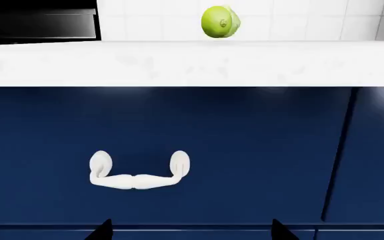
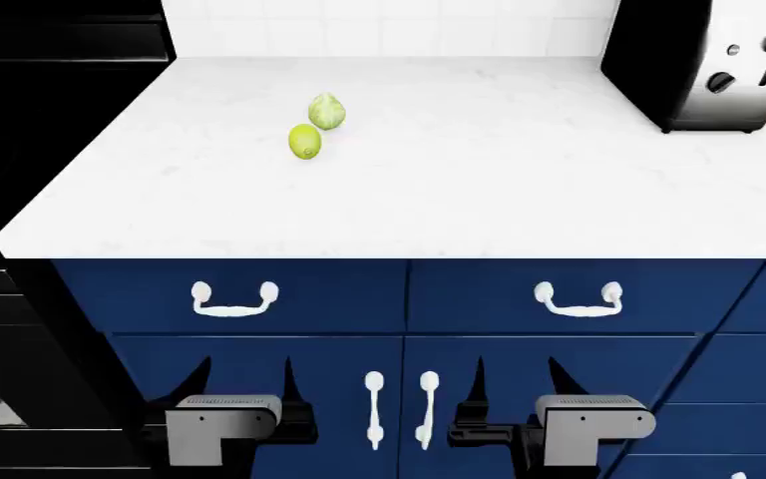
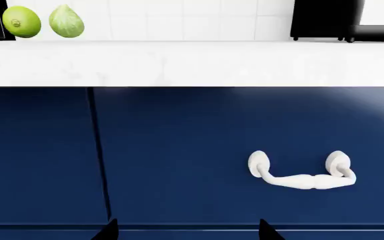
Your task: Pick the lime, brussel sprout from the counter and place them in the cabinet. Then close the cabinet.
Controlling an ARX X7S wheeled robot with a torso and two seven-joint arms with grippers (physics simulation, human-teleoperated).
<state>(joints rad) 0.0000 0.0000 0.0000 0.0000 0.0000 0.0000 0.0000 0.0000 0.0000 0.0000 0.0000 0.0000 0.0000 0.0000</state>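
The lime (image 2: 303, 142) lies on the white counter (image 2: 490, 180), left of centre, with the brussel sprout (image 2: 327, 112) just behind it. In the right wrist view the lime (image 3: 21, 21) and sprout (image 3: 66, 21) sit side by side on the counter (image 3: 192, 62). In the left wrist view the lime (image 1: 220, 22) hides nearly all of the sprout. My left gripper (image 2: 243, 384) (image 1: 192, 232) and right gripper (image 2: 519, 379) (image 3: 186, 232) are open and empty, low in front of the blue drawer fronts, well below the counter. The blue cabinet doors (image 2: 316, 399) under the drawers are shut.
A black and chrome toaster (image 2: 702, 65) stands at the counter's back right. A black stove (image 2: 24, 120) adjoins the counter on the left. White drawer handles (image 2: 234, 299) (image 2: 577, 299) and vertical door handles (image 2: 374, 404) face me. A white tiled wall (image 2: 383, 25) is behind.
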